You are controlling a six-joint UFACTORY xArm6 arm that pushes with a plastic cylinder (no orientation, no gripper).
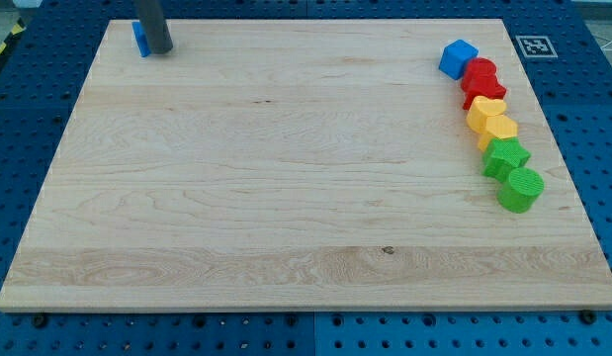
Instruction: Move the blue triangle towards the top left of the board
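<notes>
The blue triangle [140, 39] lies near the top left corner of the wooden board [286, 198], mostly hidden behind my rod. My tip [161, 49] rests on the board right against the triangle's right side, touching it or nearly so.
A line of blocks runs down the board's right side: a blue cube [458, 58], two red blocks [480, 83], two yellow blocks [491, 119], a green block [505, 156] and a green cylinder [521, 188]. A marker tag [534, 45] sits off the top right corner.
</notes>
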